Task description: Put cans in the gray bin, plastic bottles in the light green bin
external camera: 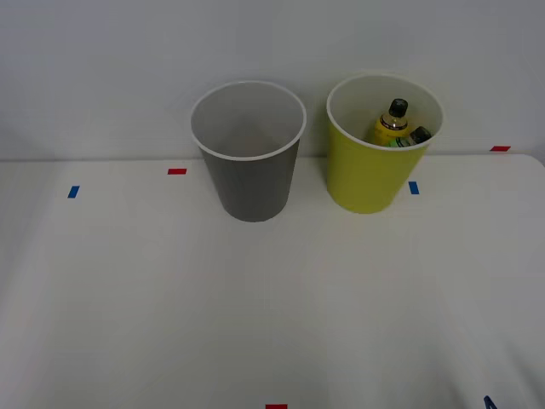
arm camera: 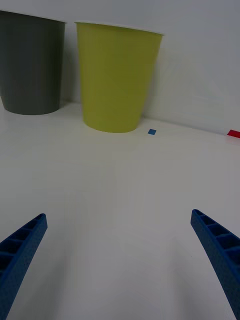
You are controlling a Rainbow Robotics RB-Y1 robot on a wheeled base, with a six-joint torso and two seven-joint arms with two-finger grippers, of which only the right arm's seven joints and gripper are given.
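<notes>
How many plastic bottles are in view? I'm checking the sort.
2, both inside the light green bin: the yellow bottle and the green bottle beside it. More could sit hidden lower down.

Table: white, and it takes up the lower two thirds of my front view.
Wall: plain pale grey, across the top of the frame behind the table.
Red tape marks: I see one at upper left, one at the far right edge, one at bottom centre.
Blue tape marks: one at far left, one right of centre; my wrist view shows a blue square and a red bit.
</notes>
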